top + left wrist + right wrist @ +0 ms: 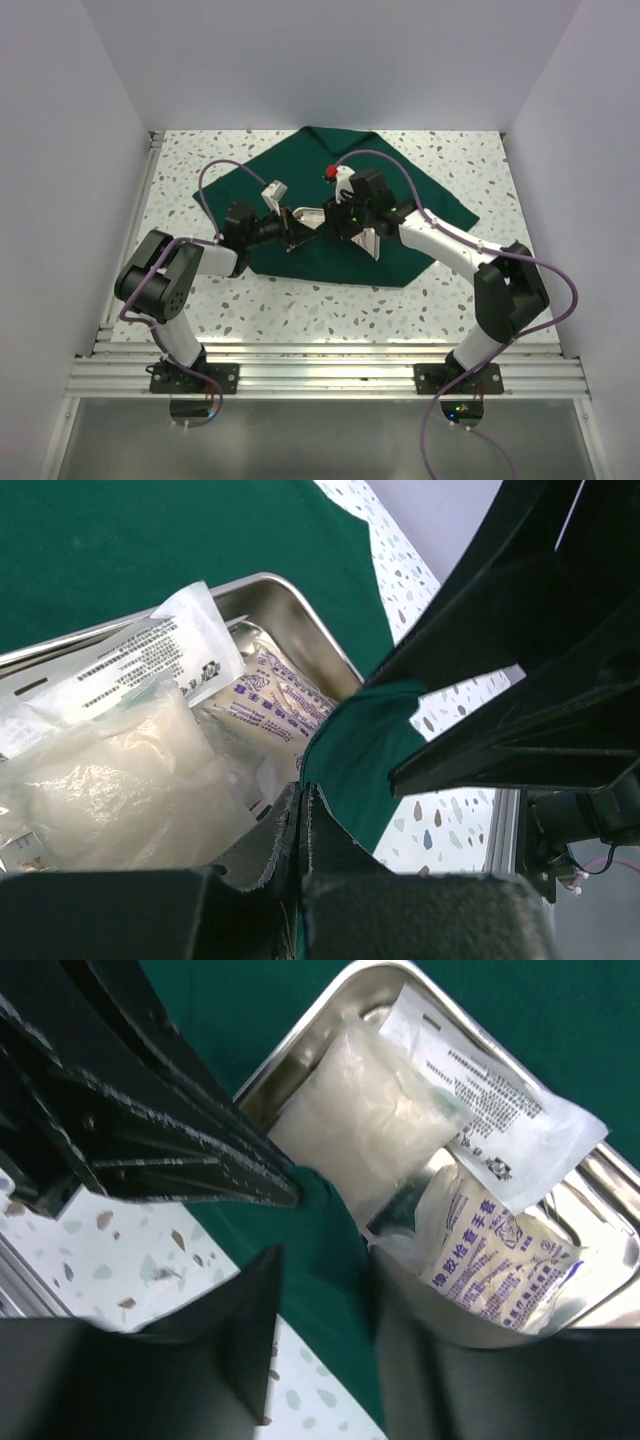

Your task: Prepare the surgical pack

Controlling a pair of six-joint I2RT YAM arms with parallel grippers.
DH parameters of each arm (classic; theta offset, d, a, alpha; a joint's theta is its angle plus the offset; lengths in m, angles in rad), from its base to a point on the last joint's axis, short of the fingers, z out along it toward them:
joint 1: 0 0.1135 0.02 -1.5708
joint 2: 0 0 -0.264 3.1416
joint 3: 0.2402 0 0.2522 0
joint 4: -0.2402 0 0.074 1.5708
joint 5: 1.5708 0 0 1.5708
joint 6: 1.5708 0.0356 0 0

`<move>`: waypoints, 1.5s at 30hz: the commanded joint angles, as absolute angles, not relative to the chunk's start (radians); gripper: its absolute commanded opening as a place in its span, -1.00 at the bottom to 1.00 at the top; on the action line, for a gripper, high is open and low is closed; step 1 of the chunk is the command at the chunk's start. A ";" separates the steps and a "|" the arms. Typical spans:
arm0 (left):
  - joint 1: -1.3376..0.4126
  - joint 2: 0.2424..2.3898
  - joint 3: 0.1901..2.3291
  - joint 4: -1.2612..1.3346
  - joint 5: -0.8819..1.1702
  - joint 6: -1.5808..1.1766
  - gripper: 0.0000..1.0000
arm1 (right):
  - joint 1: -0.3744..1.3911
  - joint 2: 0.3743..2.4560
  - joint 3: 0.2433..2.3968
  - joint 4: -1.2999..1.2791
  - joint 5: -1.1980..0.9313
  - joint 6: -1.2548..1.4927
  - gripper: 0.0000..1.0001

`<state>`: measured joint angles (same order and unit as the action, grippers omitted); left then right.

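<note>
Wrapping: left claw (305, 805) pinches the dark green fabric sheet (150, 540) by a corner; right claw (325, 1295) straddles it, grip unclear. Next, probably draw it over the shiny steel tray (310, 615).

One green sheet (295, 160), one steel tray (300, 608), three sealed packets (370, 1110).

Shiny steel tray (322, 1008), shallow with rounded corners, holding three packets. Flat white pouch (500, 1110) with black print lies partly under a puffy clear bag (345, 1120) of whitish stuff. Beside them is a glove packet (500, 1250) with blue-purple print. Speckled white table (300, 310) underneath, metal rails (320, 375) along its near edge, plain white walls (330, 60).
</note>
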<state>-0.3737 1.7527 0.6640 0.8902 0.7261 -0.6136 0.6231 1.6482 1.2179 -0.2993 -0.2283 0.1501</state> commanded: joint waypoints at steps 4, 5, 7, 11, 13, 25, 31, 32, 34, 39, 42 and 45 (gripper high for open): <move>-0.377 1.761 0.695 0.873 0.710 -0.574 -1.00 | 0.588 1.560 1.166 -0.114 -0.294 0.179 0.27; -0.376 1.761 0.695 0.871 0.710 -0.574 -1.00 | 0.580 1.562 1.161 -0.104 -0.308 0.184 0.32; -0.377 1.759 0.695 0.871 0.712 -0.572 -1.00 | 0.574 1.578 1.158 -0.094 -0.319 0.187 0.36; -0.376 1.753 0.692 0.868 0.710 -0.571 -1.00 | 0.569 1.606 1.169 -0.103 -0.316 0.187 0.10; -0.377 1.747 0.693 0.868 0.710 -0.566 -1.00 | 0.566 1.611 1.173 -0.103 -0.310 0.187 0.03; -0.376 1.735 0.689 0.865 0.712 -0.565 -1.00 | 0.561 1.649 1.189 -0.104 -0.313 0.175 -0.02; -0.377 1.730 0.686 0.865 0.713 -0.565 -1.00 | 0.561 1.669 1.204 -0.103 -0.316 0.179 -0.24; -0.377 1.730 0.686 0.867 0.713 -0.565 -1.00 | 0.561 1.674 1.207 -0.100 -0.313 0.183 -0.28; -0.377 1.726 0.686 0.862 0.712 -0.563 -1.00 | 0.560 1.681 1.216 -0.101 -0.304 0.187 -0.48; -0.376 1.726 0.689 0.858 0.707 -0.557 -1.00 | 0.554 1.701 1.245 -0.101 -0.284 0.207 -1.00; -0.376 1.715 0.689 0.833 0.684 -0.548 -0.55 | 0.540 1.718 1.262 -0.103 -0.267 0.235 -1.00; -0.376 1.684 0.680 0.790 0.621 -0.525 -0.14 | 0.519 1.746 1.294 -0.121 -0.256 0.259 -1.00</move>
